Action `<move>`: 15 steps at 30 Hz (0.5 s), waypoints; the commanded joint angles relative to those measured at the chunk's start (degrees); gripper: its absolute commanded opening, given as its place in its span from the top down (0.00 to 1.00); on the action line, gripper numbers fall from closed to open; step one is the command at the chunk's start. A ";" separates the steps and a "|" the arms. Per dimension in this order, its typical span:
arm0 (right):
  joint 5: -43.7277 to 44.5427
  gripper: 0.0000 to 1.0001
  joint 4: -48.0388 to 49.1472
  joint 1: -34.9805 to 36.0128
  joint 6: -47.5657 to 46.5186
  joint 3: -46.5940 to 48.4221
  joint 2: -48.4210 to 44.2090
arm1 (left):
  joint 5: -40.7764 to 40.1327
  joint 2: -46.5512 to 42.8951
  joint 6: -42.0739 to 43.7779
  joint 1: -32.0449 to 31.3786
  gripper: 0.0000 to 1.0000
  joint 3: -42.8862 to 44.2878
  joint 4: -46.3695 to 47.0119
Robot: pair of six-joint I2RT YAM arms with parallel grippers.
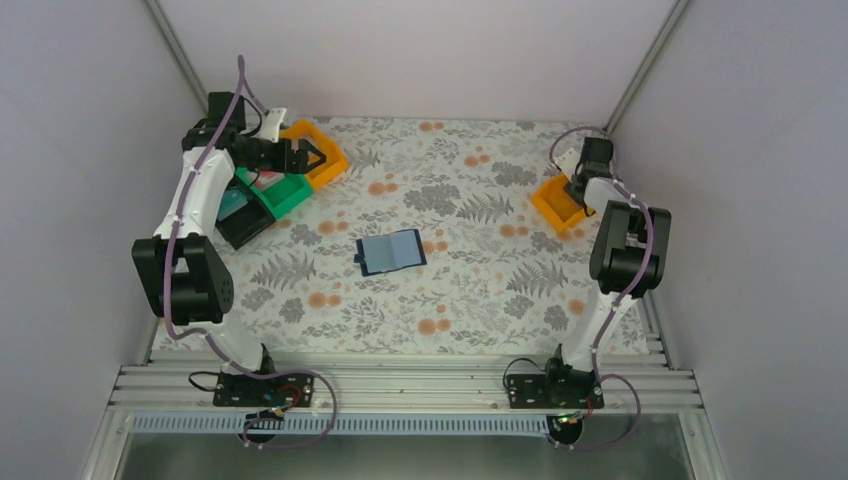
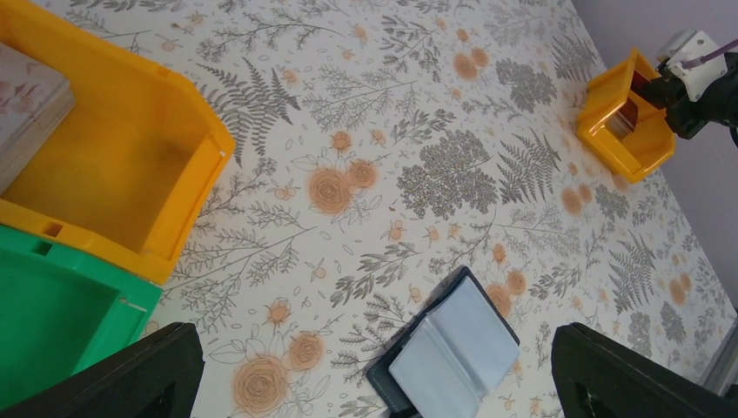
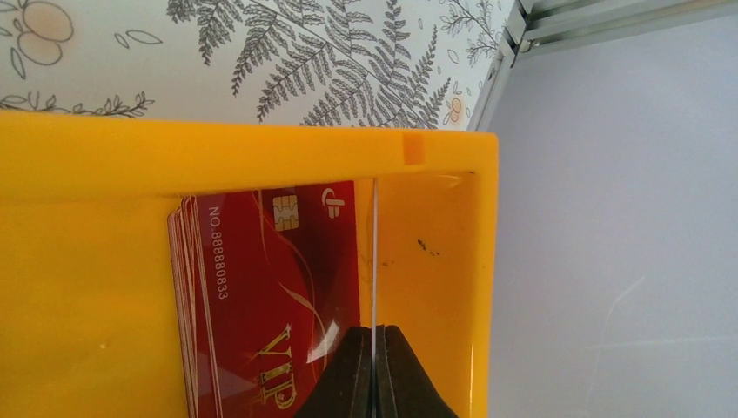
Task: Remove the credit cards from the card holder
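Observation:
The card holder (image 1: 390,252) lies open on the floral tabletop at the middle, its pale blue pockets facing up (image 2: 457,344). My left gripper (image 1: 315,158) hangs open above the left orange bin (image 1: 318,150), nothing between its fingers (image 2: 130,379). My right gripper (image 3: 376,366) is inside the right orange bin (image 1: 555,203), shut on a thin credit card (image 3: 374,252) seen edge-on as a white line. Beside it a stack of red VIP credit cards (image 3: 270,296) lies in that bin (image 3: 244,157).
A green bin (image 1: 280,195) and a black bin (image 1: 240,225) sit beside the left orange bin (image 2: 113,165), which holds a pale stack of cards (image 2: 26,104). Grey walls close in on both sides. A metal rail (image 1: 400,385) runs along the near edge.

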 commanded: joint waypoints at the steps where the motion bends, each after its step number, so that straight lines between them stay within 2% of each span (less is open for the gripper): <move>1: -1.40 0.96 3.64 0.23 -3.40 0.16 0.65 | -0.20 1.02 0.98 -0.05 0.00 1.58 -0.42; 5: -0.87 0.96 7.00 0.41 -7.63 -2.29 -0.23 | -0.59 1.19 1.05 -0.35 0.00 1.90 -0.56; 15: -1.53 0.95 11.33 1.85 -10.82 -4.70 -0.99 | -0.96 1.54 1.32 -0.66 0.00 2.16 -0.73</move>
